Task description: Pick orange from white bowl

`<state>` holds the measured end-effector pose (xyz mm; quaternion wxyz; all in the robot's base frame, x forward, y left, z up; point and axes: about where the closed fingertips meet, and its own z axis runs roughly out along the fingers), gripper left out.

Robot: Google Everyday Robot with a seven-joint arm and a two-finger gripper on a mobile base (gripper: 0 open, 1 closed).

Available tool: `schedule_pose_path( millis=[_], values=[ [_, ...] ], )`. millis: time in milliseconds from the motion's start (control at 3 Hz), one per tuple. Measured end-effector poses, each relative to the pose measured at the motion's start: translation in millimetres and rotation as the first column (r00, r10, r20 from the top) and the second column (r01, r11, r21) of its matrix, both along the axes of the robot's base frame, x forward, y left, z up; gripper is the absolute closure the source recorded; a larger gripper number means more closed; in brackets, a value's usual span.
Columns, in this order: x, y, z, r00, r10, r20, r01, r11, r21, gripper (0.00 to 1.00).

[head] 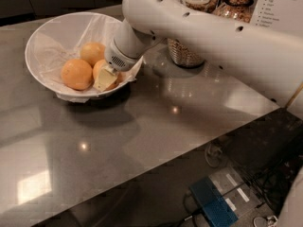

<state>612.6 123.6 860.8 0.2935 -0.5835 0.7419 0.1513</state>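
Note:
The white bowl [42,41], lined with crinkled white paper, sits at the far left of the grey table. Three oranges lie in it: one at the left [76,74], one at the back [93,52], and one at the right [99,67], partly hidden. My gripper [106,78] reaches down into the bowl's right side, right against the right-hand orange and covering its front. The white arm [199,30] comes in from the upper right.
Glass jars of cereal [189,4] stand behind the arm at the back, next to a white printed card [279,6]. The table's front edge runs diagonally; below it on the floor are cables and a blue box [213,202].

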Motion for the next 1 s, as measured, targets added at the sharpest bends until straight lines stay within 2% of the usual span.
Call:
schedule_pose_path(
  millis=[333,667,1000],
  values=[
    [5,-10,23,0.9987,0.008,0.050,-0.009,1.000,0.012,1.00],
    [14,-30,62,0.9886,0.007,0.150,-0.010,1.000,0.021,1.00],
    [28,-53,86,0.9807,0.040,0.191,-0.060,0.993,0.099,1.00]
  ],
)
